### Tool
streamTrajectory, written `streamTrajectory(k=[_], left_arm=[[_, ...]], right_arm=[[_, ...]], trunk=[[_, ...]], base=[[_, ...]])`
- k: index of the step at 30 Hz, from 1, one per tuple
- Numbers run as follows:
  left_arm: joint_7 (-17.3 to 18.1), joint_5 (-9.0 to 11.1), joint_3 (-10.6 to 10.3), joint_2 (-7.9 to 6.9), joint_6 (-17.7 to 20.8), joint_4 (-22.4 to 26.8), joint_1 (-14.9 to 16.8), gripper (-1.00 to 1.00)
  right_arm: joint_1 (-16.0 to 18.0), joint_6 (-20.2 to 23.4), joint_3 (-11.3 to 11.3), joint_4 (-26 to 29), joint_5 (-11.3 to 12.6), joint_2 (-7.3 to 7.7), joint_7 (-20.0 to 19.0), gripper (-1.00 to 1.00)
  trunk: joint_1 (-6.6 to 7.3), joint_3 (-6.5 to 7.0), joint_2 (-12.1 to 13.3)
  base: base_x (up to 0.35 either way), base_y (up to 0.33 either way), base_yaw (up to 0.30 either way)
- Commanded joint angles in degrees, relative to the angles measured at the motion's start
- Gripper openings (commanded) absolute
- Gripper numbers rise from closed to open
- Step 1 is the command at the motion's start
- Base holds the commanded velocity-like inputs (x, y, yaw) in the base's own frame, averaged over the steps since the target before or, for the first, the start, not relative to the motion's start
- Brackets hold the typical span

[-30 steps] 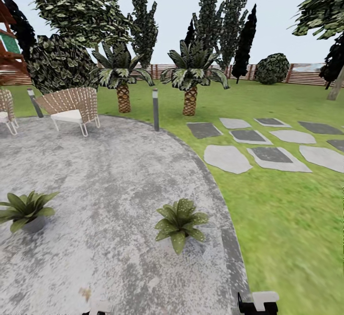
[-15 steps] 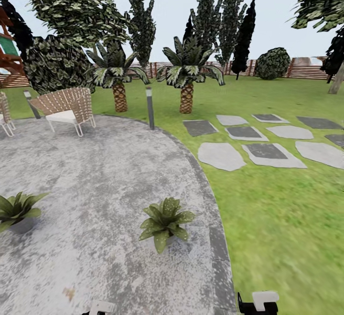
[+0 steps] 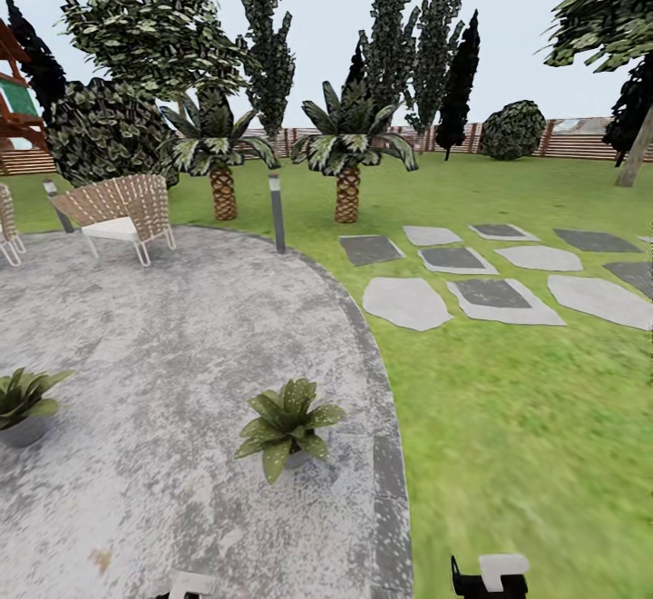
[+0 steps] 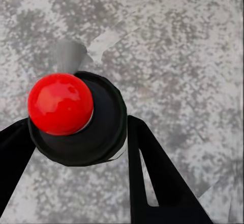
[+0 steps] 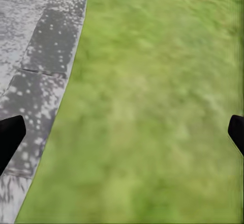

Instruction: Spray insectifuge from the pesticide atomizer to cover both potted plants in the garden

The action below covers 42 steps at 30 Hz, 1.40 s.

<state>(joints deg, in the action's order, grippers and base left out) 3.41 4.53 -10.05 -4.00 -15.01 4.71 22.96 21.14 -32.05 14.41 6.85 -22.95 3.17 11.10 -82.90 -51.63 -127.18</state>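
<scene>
The atomizer sits clenched between the black fingers of the left gripper, seen from the left wrist as a round dark cap with a glossy red ball on top, hanging over mottled grey paving. The right gripper is released: its two dark fingertips stand far apart at the picture's sides, with nothing between them, over blurred green lawn beside the paving's darker edging stones.

From the head, the round paving is rough and speckled, bounded by a curved dark border, with lawn beyond it to the right. Two plants stand on it, well apart: one low rosette of broad pointed, pale-spotted leaves near the border, its tiny grey pot barely visible under the leaves, and another cut by the left edge, in a small grey pot. The paving between them is bare and open.

Farther back are a woven wicker chair with a white seat, a slim grey post light at the paving's rim, two scaly-trunked palms, and flat irregular stepping stones (some light grey, some darker) laid in the grass. A slatted wooden fence closes the far side.
</scene>
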Motion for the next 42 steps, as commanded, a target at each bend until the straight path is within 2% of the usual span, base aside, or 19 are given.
streamTrajectory(k=[1,14,20,24,42], left_arm=[[0.2,0.5,-0.4,-0.03,-0.2,-0.1,0.0,-1.00],[0.2,0.5,-0.3,-0.09,-0.2,-0.1,0.0,-1.00],[0.2,0.4,-0.4,-0.14,-0.2,-0.1,0.0,-1.00],[0.2,0.4,-0.4,-0.21,-0.2,-0.1,0.0,-1.00],[0.2,0.4,-0.4,-0.21,-0.2,-0.1,-0.1,-1.00]], right_arm=[[0.0,-0.1,0.3,-0.1,-0.6,-0.01,0.3,1.00],[0.0,-0.1,0.2,-0.1,-0.6,-0.01,0.3,1.00],[0.0,-0.1,0.2,-0.1,-0.6,-0.06,0.3,1.00],[0.0,-0.1,0.2,-0.1,-0.6,-0.09,0.3,1.00],[0.0,-0.1,0.2,-0.1,-0.7,-0.10,0.3,1.00]], trunk=[[0.01,-0.05,0.0],[0.01,-0.05,0.0],[0.01,-0.05,0.0],[0.01,-0.05,0.0],[0.01,-0.05,0.0]], base=[[0.000,-0.273,0.000],[0.001,-0.273,-0.003],[0.086,-0.273,-0.238],[0.201,-0.228,-0.206],[0.281,-0.143,-0.004]])
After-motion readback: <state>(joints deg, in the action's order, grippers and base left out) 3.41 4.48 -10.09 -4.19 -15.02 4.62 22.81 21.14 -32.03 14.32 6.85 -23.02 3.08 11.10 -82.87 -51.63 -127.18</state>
